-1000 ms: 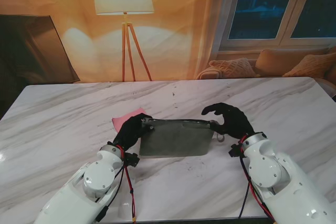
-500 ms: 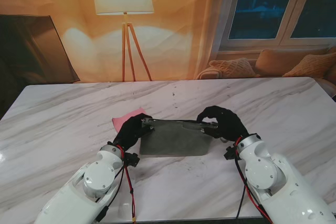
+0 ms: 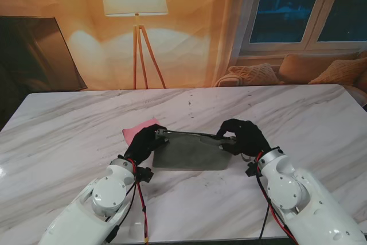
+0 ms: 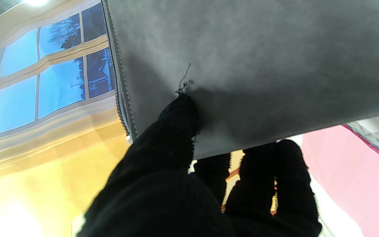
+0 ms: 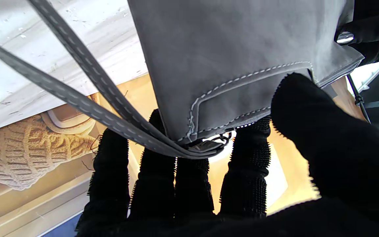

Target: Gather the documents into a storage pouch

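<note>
Nearest the robot, both white forearms rise from the table's near edge. The left hand [image 3: 143, 142] is closed on the left far corner of the grey storage pouch [image 3: 191, 152]; the left wrist view shows its thumb [image 4: 173, 131] pressed on the pouch's grey face and the other fingers [image 4: 275, 171] wrapped behind the edge. The right hand [image 3: 243, 137] is part open around the pouch's right far corner; the right wrist view shows the thumb [image 5: 311, 131] on the stitched face and four fingers [image 5: 247, 164] behind it, next to a metal ring where a grey strap [image 5: 77, 75] attaches.

The pouch is held up over the marble table [image 3: 69, 136], centred between the two hands, with its near edge hanging down and its far edge, which carries the zipper [image 4: 118, 82], held well above the tabletop by the left hand's grip. Its contents cannot be determined: no view shows the interior.

Just beyond the left hand, a pink document [image 3: 137, 129] lies flat on the table, partly covered by the hand and the pouch corner. It is outside the pouch.

Farther back, past the table's far edge, stand a tripod floor lamp [image 3: 135, 4], a sofa with cushions [image 3: 298, 70] and a window [image 3: 309, 7].
</note>
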Tool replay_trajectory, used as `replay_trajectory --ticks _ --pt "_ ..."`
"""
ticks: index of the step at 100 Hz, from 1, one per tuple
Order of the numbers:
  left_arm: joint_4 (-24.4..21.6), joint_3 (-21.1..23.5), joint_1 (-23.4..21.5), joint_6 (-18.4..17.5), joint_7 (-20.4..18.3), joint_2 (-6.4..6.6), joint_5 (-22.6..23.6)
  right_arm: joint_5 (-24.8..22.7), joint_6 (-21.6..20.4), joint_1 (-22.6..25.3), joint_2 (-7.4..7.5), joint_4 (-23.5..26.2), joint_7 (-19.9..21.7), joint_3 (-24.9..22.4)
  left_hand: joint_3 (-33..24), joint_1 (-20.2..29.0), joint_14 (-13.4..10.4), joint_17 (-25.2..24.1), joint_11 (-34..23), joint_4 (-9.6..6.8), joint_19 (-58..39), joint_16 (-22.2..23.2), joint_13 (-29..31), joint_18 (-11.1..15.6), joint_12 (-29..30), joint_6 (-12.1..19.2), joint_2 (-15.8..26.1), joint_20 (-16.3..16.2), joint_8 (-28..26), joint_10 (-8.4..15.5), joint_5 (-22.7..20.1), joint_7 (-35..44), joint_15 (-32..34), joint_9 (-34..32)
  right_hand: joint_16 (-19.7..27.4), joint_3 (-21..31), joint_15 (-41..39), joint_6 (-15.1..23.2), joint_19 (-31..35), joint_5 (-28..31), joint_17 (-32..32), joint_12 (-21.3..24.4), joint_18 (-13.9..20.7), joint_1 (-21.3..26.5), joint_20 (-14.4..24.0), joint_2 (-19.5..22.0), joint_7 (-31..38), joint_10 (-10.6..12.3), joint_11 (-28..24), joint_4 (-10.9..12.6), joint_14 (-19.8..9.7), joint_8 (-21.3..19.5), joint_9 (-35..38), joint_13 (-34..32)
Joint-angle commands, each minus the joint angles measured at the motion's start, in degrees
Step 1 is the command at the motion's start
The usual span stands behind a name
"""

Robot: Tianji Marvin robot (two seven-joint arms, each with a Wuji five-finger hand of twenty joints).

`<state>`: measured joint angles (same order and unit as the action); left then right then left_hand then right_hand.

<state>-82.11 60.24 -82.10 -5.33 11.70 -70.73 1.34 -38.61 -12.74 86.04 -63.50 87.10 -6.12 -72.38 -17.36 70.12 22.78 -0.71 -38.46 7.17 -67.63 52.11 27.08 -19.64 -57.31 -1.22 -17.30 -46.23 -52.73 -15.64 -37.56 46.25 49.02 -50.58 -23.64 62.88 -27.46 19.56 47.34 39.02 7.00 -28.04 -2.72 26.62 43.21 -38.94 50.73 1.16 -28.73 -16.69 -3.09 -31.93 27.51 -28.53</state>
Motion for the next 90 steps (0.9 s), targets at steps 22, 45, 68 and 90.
replay_trajectory --ticks 22,45,68,90 --pt "-0.43 -0.01 -0.11 0.86 0.19 -0.53 -0.06 -0.89 -1.05 -0.13 0.1 -1.87 -0.44 0.45 -5.6 2.21 1.24 0.31 -1.51 -1.65 -0.71 0.17 0.46 3.93 0.46 -0.46 4.35 0.59 -4.23 1.03 -7.15 8.58 1.1 -1.87 -0.14 -2.16 -0.95 -0.33 0.76 7.67 -0.29 -0.52 0.94 -1.71 0.76 -1.39 3.68 0.24 -0.61 -1.35 -1.03 4.76 3.57 -1.64" --pt "-0.24 -0.36 0.12 1.37 0.61 -0.74 -0.2 0.0 -2.65 -0.47 0.17 -2.28 0.34 1.72 -6.1 1.64 1.43 0.26 -1.64 -1.47 -1.08 0.29 0.45 3.96 0.7 -0.85 4.38 0.52 -2.86 0.44 -6.26 7.51 1.41 -1.7 -0.08 -1.73 -0.97 0.27 0.76 10.46 -0.09 -0.14 0.76 -1.12 0.54 -2.06 3.8 1.17 -0.07 -1.6 -1.07 8.38 5.75 -2.5" --pt "-0.32 -0.47 0.15 1.9 0.81 -0.82 -0.38 -0.53 -2.95 -1.07 0.53 -2.92 1.77 3.02 -11.15 -2.33 1.53 -0.07 1.09 0.87 -0.92 -0.5 -0.28 3.9 1.42 -1.06 -1.62 1.12 14.17 -0.1 -4.48 6.11 0.51 -1.68 -0.37 1.59 -2.36 0.23 2.41 8.41 1.94 -0.17 0.01 1.32 0.74 -2.56 2.64 0.95 -0.66 -0.91 -0.48 11.01 9.93 -6.5" --pt "-0.75 -0.11 -0.09 2.52 -1.35 -0.23 -0.38 -1.31 -2.18 -1.66 0.64 -3.94 1.82 3.82 -20.12 -9.61 0.87 -0.67 6.77 1.75 0.44 -1.94 -1.82 4.05 0.55 -1.94 -7.27 1.75 21.34 0.22 -3.83 3.8 -2.13 -0.75 -1.34 3.23 -5.29 -0.44 8.22 7.2 4.87 -0.41 -0.21 2.6 1.85 -2.61 2.04 0.16 -1.59 -0.36 0.46 12.72 15.92 -11.29"
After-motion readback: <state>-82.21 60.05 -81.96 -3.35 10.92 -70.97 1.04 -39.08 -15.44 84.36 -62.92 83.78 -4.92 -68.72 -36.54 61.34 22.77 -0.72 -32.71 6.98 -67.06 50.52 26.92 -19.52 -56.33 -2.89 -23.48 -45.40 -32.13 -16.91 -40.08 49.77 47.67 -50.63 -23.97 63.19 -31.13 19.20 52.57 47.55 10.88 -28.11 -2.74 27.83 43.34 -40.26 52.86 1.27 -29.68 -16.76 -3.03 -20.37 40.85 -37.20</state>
